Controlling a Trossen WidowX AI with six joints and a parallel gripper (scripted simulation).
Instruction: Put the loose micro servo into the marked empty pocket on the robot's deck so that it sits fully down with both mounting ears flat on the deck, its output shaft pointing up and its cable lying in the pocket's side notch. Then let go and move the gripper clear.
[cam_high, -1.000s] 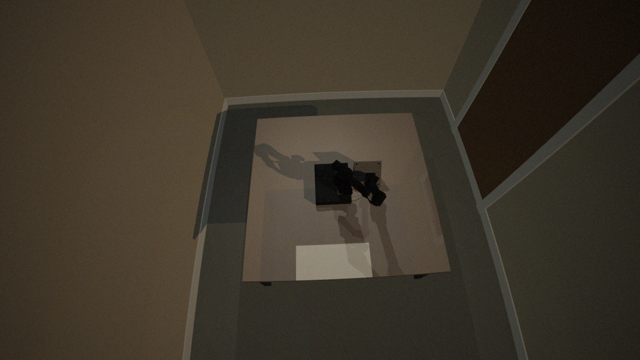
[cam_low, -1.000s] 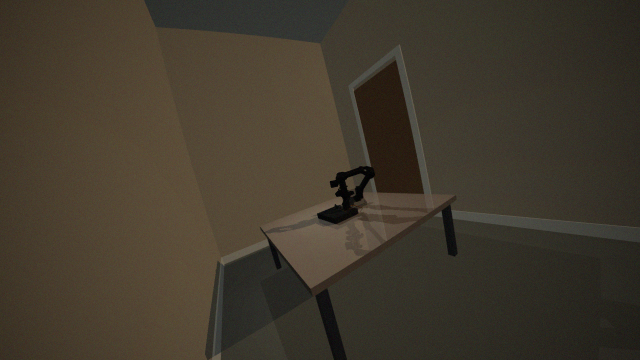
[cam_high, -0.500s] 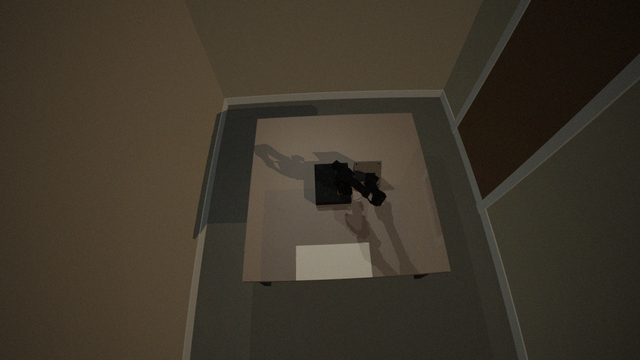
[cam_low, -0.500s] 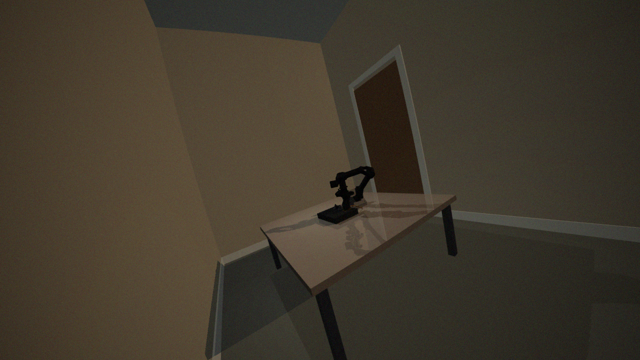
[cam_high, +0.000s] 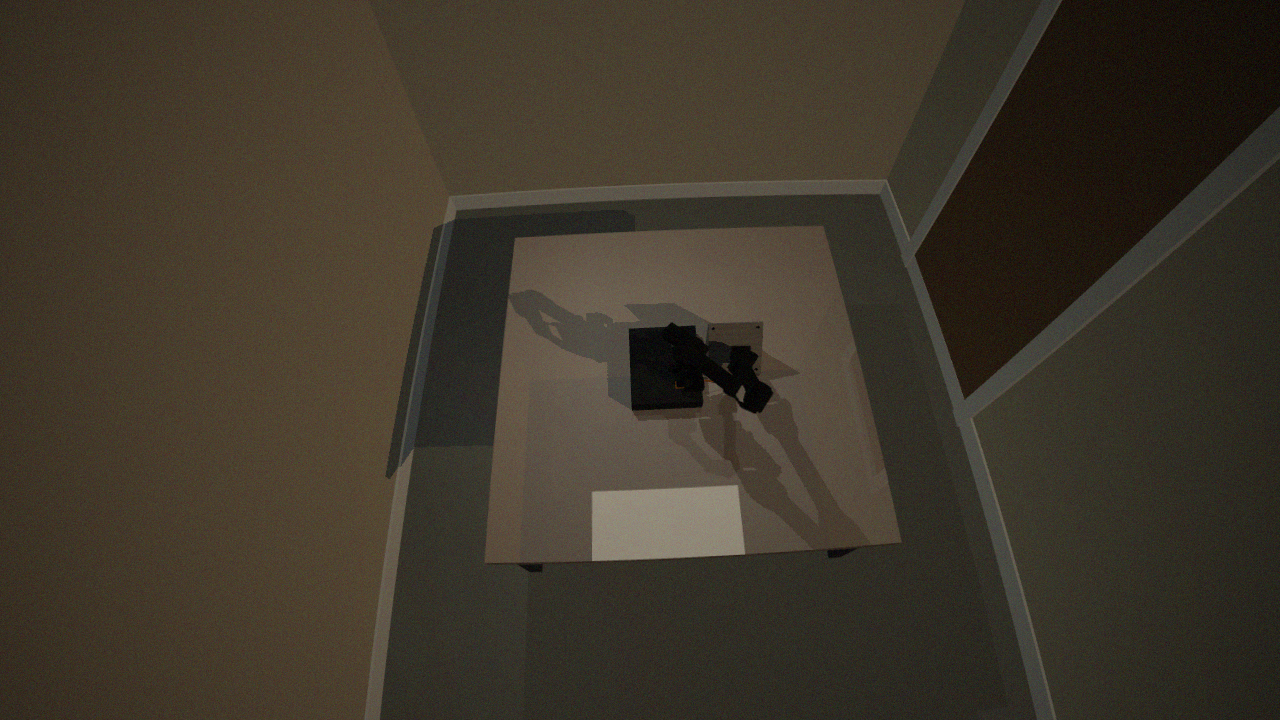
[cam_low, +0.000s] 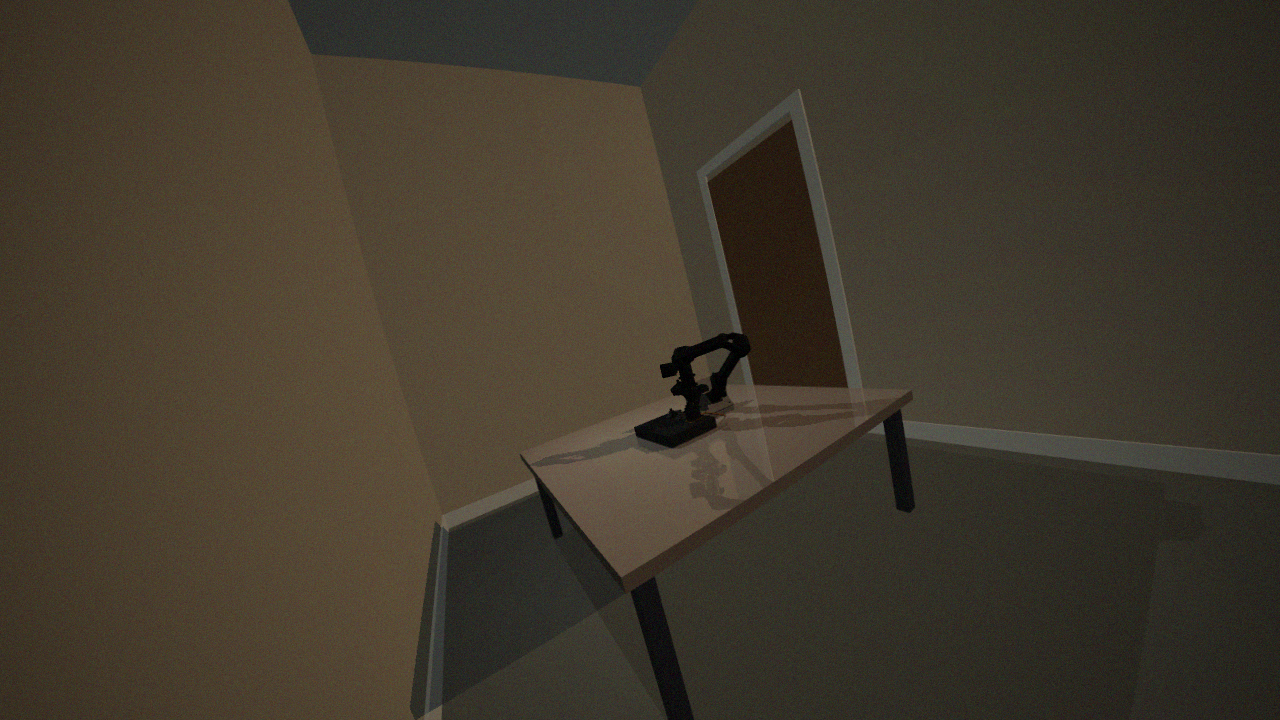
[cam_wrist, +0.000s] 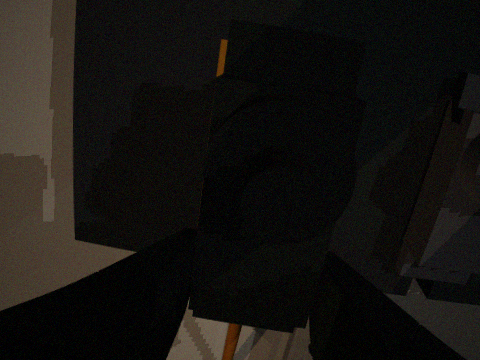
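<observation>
Walls: plain tan and grey-olive, meeting in corners, pale baseboard (cam_high: 671, 190) (cam_low: 1074, 447) below
Doorway: brown door (cam_high: 1100, 179) (cam_low: 778, 259), white frame
Worktop: pinkish-beige table (cam_high: 572, 429) (cam_low: 626, 501), dark legs under its corners
Bright patch: pale rectangle (cam_high: 666, 523) along the worktop's lower edge in the top view
Floor: grey-green (cam_high: 716, 635) (cam_low: 984, 582), shadowed beyond the left edge
Light: dim

Top view: the arm (cam_high: 707, 360) (cam_low: 716, 344) spans the right part of the black deck (cam_high: 657, 371) (cam_low: 671, 431), obstructing access from above there. The deck's left part lies outside the arm's span. In the wrist view, a grey-brown block (cam_wrist: 435, 190) obstructs sideways passage at right.
</observation>
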